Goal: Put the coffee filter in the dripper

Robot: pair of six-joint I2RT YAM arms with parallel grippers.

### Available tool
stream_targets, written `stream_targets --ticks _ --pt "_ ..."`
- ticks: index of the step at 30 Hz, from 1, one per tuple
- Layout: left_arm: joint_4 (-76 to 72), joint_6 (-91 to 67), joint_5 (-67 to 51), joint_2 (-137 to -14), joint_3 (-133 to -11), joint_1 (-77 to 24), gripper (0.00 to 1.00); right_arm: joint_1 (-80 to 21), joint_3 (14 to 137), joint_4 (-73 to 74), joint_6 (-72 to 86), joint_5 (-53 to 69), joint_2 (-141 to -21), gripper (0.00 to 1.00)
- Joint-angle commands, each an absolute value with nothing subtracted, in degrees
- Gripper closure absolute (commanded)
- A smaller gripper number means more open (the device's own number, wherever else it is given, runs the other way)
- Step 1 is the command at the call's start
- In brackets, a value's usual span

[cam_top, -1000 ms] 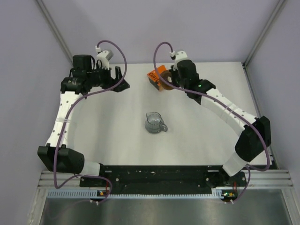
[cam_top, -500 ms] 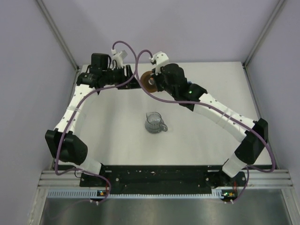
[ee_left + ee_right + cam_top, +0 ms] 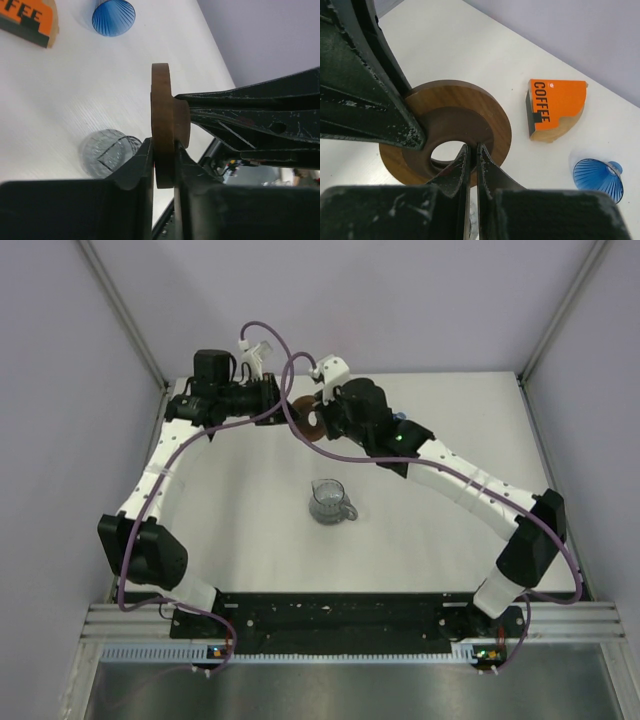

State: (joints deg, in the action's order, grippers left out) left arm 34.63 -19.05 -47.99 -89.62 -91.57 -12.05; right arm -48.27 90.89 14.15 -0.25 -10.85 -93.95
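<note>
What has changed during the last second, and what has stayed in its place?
The right gripper, shut on the brown ring, carried it to the left, away from the orange box. The left arm swung right to meet it, and the left gripper closed from open onto the ring's rim, so both now hold it. The clear pitcher stayed where it was.

Matt wooden ring (image 3: 485,115), ribbed plastic dripper (image 3: 597,176)

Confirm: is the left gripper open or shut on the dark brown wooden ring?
Shut on the dark brown wooden ring: the left wrist view shows the left gripper pressing both faces of its rim.
</note>
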Motion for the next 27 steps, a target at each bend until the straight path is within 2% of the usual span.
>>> stream_targets --ticks 1,5,9,12,17,22,24,27 --pt "32.07 -19.69 -48.87 -90.35 -92.19 -12.13 1.0 -48.96 94.22 9.23 0.35 -8.7 -94.22 1.0" --pt "36.2 -16.62 -46.77 -91.32 -93.78 -12.13 1.0 -48.87 94.3 10.19 -1.84 -9.14 -94.22 1.0" --pt "42.17 -8.28 -38.61 -91.06 -96.76 -12.3 1.0 -47.12 93.7 13.0 -2.11 -8.27 -92.55 0.54" --pt "47.62 2.23 -28.08 -90.35 -100.44 -14.05 1.0 -43.69 91.42 13.8 -0.54 -3.98 -88.87 0.38" --pt "55.01 24.12 -5.4 -86.84 -101.79 -25.29 1.0 -34.91 90.26 16.07 7.73 9.74 -84.91 0.27" --pt "53.53 42.25 22.28 -84.11 -92.91 -34.18 1.0 -33.57 94.48 24.68 6.42 6.6 -83.85 0.15" --pt "50.9 47.96 27.93 -83.24 -89.66 -36.03 1.0 -33.4 95.36 27.23 5.89 6.42 -83.59 0.11" --pt "39.34 60.07 31.37 -77.8 -81.34 -40.32 1.0 -33.22 96.33 30.66 5.19 8.43 -83.5 0.1"
